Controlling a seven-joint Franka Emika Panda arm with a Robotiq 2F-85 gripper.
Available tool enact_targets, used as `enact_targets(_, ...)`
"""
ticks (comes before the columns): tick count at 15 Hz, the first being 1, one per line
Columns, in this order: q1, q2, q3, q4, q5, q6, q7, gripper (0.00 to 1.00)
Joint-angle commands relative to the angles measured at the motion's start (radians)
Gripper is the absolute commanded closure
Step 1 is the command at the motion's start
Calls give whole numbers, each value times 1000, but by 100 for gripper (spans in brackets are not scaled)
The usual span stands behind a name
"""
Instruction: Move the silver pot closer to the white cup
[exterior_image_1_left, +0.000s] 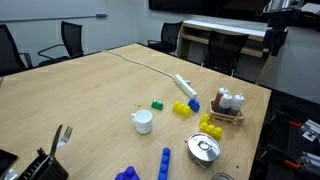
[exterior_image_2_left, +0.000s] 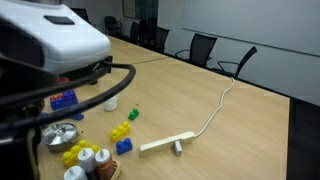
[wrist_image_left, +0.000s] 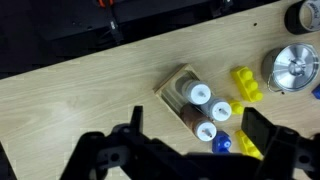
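The silver pot (exterior_image_1_left: 204, 149) stands near the table's edge and also shows in another exterior view (exterior_image_2_left: 60, 135) and at the right of the wrist view (wrist_image_left: 293, 68). The white cup (exterior_image_1_left: 143, 121) stands upright on the table, well apart from the pot; in an exterior view (exterior_image_2_left: 110, 103) it is partly hidden behind the arm's cable. It is out of the wrist view. My gripper (wrist_image_left: 198, 135) is open and empty, high above the table over the shakers. It also shows at the top right of an exterior view (exterior_image_1_left: 273, 42).
Three white-capped shakers in a wooden holder (wrist_image_left: 195, 100) sit under the gripper. Yellow blocks (exterior_image_1_left: 210, 126), a blue block (exterior_image_1_left: 194, 104), a green block (exterior_image_1_left: 157, 105) and more blue blocks (exterior_image_1_left: 165, 160) lie around. A white power strip (exterior_image_1_left: 183, 84) with its cable lies further back. A roll of tape (wrist_image_left: 305, 15) sits beside the pot.
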Motion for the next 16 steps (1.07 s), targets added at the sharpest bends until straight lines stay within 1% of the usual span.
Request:
enact_targets(1, -12, 1, 11, 1, 5, -2, -5, 0)
enact_targets(3, 6, 3, 32, 3, 4, 3, -6, 0)
enact_targets(6, 54, 8, 81, 8, 1, 3, -28, 0)
enact_targets(11, 193, 26, 163, 16, 53, 30, -118, 0)
enact_targets(13, 245, 24, 188, 6, 92, 80, -150, 0)
enact_targets(14, 262, 22, 194, -1, 116, 104, -155, 0)
enact_targets(15, 244, 17, 205, 3, 85, 68, -104, 0)
enact_targets(16, 257, 20, 209, 3, 96, 80, -111, 0)
